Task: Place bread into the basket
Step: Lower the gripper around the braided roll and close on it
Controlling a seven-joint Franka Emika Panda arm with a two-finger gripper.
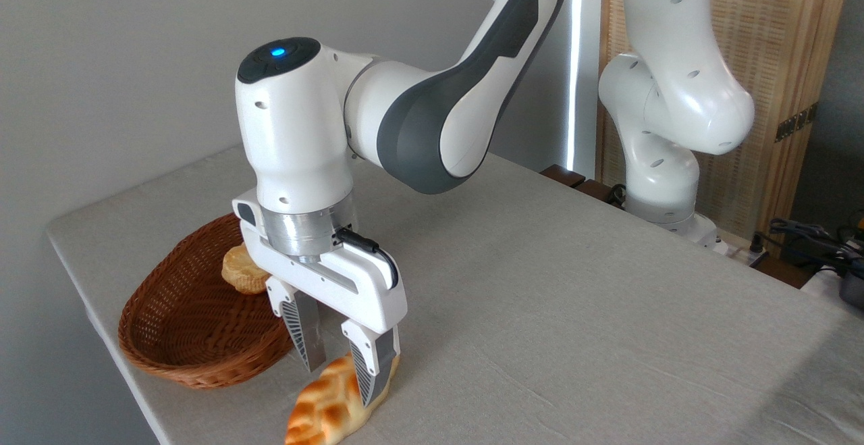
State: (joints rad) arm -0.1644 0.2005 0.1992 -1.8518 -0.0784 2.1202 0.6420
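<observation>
At bottom centre, your white two-finger gripper [341,362] stands fully open, its fingers straddling the upper end of the glossy golden braided loaf [332,403] on the grey tablecloth [574,310]; whether they are touching it you cannot tell. The loaf looks light and slick: grip across its middle. The oval brown wicker basket [172,337] lies just left, holding a small pale bun [241,271].

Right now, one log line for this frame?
gripper: open, astride loaf | loaf: on table | basket: holds bun

Braided bread [327,408] lies just beside wicker basket [182,317].
</observation>
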